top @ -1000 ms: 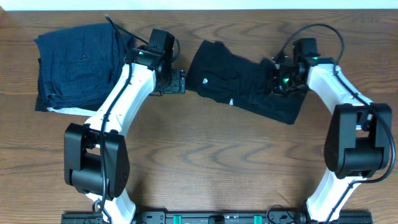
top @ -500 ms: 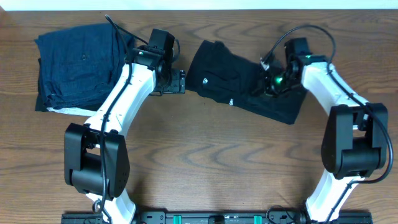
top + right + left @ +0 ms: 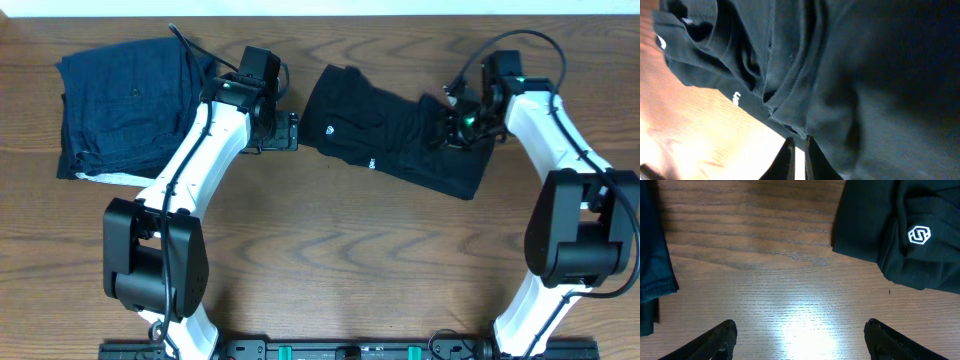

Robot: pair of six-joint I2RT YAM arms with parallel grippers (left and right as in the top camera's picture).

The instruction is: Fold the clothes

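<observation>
Clothes stay crumpled, no fold gained, though the right gripper, fingers nearly together at its edge, hold unclear, has drawn back; the left gripper hangs spread wide, empty.

a stack of folded dark navy garments lies on the far left part of the brown wood-grain table, its edges slightly uneven. a thin white layer shows beneath the stack's near left corner.
</observation>
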